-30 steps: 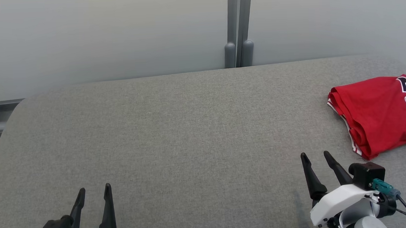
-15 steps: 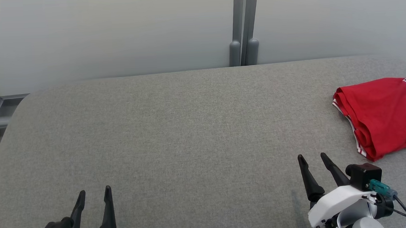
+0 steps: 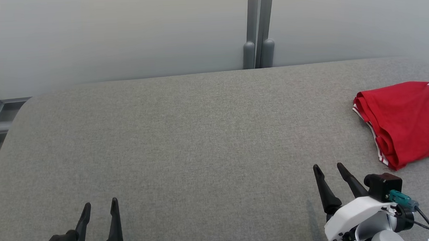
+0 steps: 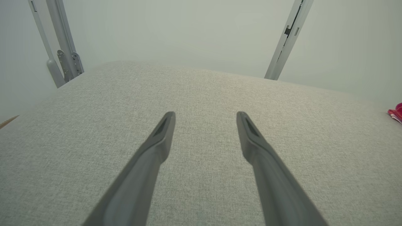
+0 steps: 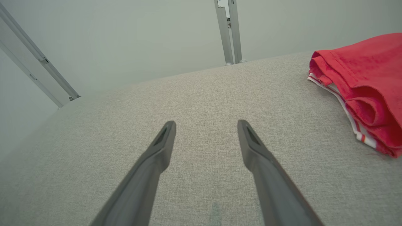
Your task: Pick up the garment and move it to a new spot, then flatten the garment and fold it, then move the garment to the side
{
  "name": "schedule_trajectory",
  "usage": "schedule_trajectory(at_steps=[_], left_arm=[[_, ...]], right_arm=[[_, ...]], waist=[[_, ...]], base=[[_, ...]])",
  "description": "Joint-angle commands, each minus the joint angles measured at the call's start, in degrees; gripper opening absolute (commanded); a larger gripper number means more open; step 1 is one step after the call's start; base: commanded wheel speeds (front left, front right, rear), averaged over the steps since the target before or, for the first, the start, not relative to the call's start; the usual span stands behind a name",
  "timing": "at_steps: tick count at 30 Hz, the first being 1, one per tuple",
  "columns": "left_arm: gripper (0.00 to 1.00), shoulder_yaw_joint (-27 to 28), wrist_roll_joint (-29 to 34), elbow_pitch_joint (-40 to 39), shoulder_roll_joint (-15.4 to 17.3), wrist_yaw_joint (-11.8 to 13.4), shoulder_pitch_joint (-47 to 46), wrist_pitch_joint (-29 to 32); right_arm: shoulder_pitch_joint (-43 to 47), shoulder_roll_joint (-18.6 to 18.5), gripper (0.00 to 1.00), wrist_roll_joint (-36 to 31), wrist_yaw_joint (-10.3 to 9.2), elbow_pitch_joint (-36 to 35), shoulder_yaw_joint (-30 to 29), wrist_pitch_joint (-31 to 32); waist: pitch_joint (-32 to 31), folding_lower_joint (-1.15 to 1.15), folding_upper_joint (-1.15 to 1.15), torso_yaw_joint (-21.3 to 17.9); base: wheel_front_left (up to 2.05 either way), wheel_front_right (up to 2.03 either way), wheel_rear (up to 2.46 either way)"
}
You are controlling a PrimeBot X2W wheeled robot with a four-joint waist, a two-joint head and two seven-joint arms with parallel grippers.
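Spread wide and empty, left fingers [image 3: 114, 226] and right fingers [image 3: 324, 191] over the grey counter [image 3: 200, 135]; the red jersey [image 3: 406, 119] lies folded at its right edge, untouched.

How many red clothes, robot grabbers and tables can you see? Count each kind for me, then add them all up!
Red clothes: 1, the folded red garment at the table's right end
Robot grabbers: 2, the left gripper and the right gripper, both open and holding nothing
Tables: 1, the grey table
Total: 4
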Motion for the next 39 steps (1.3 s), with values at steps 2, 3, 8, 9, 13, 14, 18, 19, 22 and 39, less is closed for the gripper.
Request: schedule_trajectory(at_steps=[2, 3, 8, 9, 13, 14, 18, 19, 22, 39], left_arm=[[1.00, 0.4, 0.3, 0.0, 0.0, -0.3, -1.0, -0.2], [1.00, 0.4, 0.4, 0.1, 0.0, -0.3, -1.0, -0.2], [1.00, 0.6, 0.5, 0.3, -0.1, -0.4, -1.1, -0.2], [0.00, 0.4, 0.3, 0.3, -0.1, -0.3, -0.2, 0.0], [0.00, 0.8, -2.0, 1.4, -0.6, -0.4, -0.2, 1.3], [0.00, 1.0, -3.1, 1.4, -0.7, -0.4, -0.4, 1.7], [0.00, 1.6, -7.1, 1.0, -0.8, -0.5, -0.8, 3.2], [0.00, 1.7, -8.1, 0.9, -0.9, -0.5, -0.9, 3.5], [0.00, 2.1, -11.0, 0.6, -1.0, -0.6, -1.2, 4.5], [0.00, 4.0, -24.6, -0.7, -1.6, -0.9, -2.6, 9.3]], right_arm=[[-0.1, 0.0, 1.00, 0.1, -0.07, 0.2, 0.1, -0.3], [-0.2, 0.0, 1.00, 0.1, -0.07, 0.3, 0.1, -0.4], [-0.4, 0.0, 1.00, 0.1, -0.07, 0.5, 0.0, -0.4], [-0.1, 0.0, 0.00, 0.0, 0.00, 0.3, 0.1, -0.1], [0.6, 0.1, 0.00, 2.4, 0.00, 1.0, -0.1, 0.1], [0.7, 0.1, 0.00, 3.5, 0.00, 0.8, -0.2, 0.2], [1.0, 0.0, 0.00, 7.7, 0.00, 0.1, -0.7, 0.6], [1.1, 0.0, 0.00, 8.7, 0.00, 0.0, -0.8, 0.7], [1.3, 0.0, 0.00, 11.7, -0.01, -0.6, -1.1, 1.0], [2.2, -0.1, 0.00, 25.7, -0.01, -2.9, -2.6, 2.2]], waist=[[0.0, 0.00, 0.00, 0.0], [0.1, 0.00, 0.00, 0.1], [0.0, 0.00, 0.00, 0.1], [0.0, 0.00, 0.00, 0.1], [0.1, 0.00, 0.00, 0.1], [0.1, 0.00, 0.00, 0.1], [0.2, 0.00, 0.00, 0.0], [0.2, 0.00, 0.00, 0.0], [0.2, 0.00, 0.00, -0.1], [0.5, 0.00, 0.00, -0.3]], base=[[0.00, 0.00, 0.00], [0.00, 0.00, 0.00], [0.00, 0.00, 0.00], [0.00, 0.00, 0.00], [0.00, 0.00, 0.00], [0.00, 0.00, 0.00], [0.00, 0.00, 0.00], [0.00, 0.00, 0.00], [0.00, 0.00, 0.00], [0.00, 0.00, 0.00]])
